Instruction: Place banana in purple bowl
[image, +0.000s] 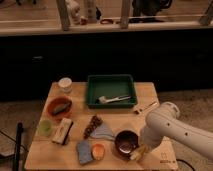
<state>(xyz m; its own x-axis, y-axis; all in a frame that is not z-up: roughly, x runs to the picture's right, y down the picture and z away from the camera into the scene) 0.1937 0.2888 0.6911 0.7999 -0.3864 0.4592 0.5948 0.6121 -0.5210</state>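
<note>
The purple bowl (126, 142) stands near the table's front edge, right of the middle. The banana (138, 153), small and pale yellow, sits at the bowl's front right rim, at the tip of my gripper (141, 150). The gripper hangs from the white arm (167, 125) that reaches in from the right, and it appears shut on the banana. The arm's wrist hides the gripper's upper part.
A green tray (93, 93) with a white utensil (114, 99) stands at the back. An orange-red bowl (59, 106), a white cup (65, 84), a green item (45, 127), a snack box (62, 131), a blue sponge (84, 152) and an orange fruit (98, 150) lie left.
</note>
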